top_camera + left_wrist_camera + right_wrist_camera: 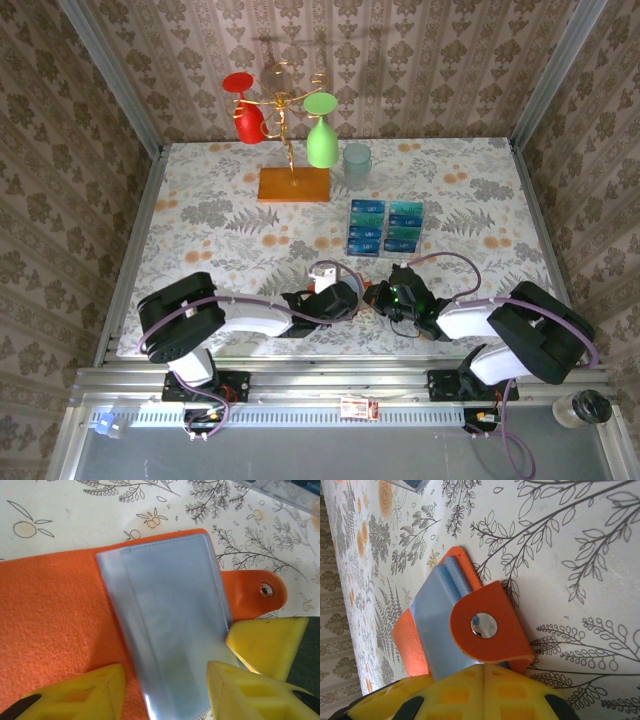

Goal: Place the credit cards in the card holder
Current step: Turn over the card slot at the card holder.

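From above, thin blue and teal plastic credit cards [385, 227] are seen in rows beyond the left gripper [357, 297] and right gripper [381, 296]. At the left wrist, the flat orange felt card holder [55, 615] is spread open, with the jaws apart astride its grey-blue plastic pocket [165, 620]. At the right wrist, the jaws are seemingly shut on the holder's edge beneath the snap tab [484, 626]. The felt is judged floppy and the cards stiff, light and slick, so a short edge is best pinched.

Legible text, brands, numbers: none. Item: credit cards [386, 226], blue and teal, with pale markings on their faces, too small to read.
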Robot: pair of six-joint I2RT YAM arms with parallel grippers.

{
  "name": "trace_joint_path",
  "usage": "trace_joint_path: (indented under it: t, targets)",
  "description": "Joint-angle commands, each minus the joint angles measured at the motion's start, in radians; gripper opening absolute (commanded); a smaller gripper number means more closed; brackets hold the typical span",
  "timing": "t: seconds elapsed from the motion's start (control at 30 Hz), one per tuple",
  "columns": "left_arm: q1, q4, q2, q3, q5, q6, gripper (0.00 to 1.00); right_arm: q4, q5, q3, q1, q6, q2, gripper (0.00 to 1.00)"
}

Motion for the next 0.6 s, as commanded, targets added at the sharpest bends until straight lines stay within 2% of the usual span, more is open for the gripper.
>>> trace_joint_path:
  t: [0.0,0.3,0.57]
  targets:
    - [0.031,-0.041,0.007,-0.052,-0.009,0.025,0.48,-0.061,0.063,-0.033,0.016,0.031,-0.003,0.00]
    - [0.111,-0.048,-0.019,-0.051,0.010,0.185,0.47,-0.069,0.127,-0.037,0.095,0.101,-0.012,0.00]
    - [0.127,-0.175,-0.022,0.022,0.002,0.288,0.47,-0.208,0.132,0.015,0.060,0.025,-0.149,0.00]
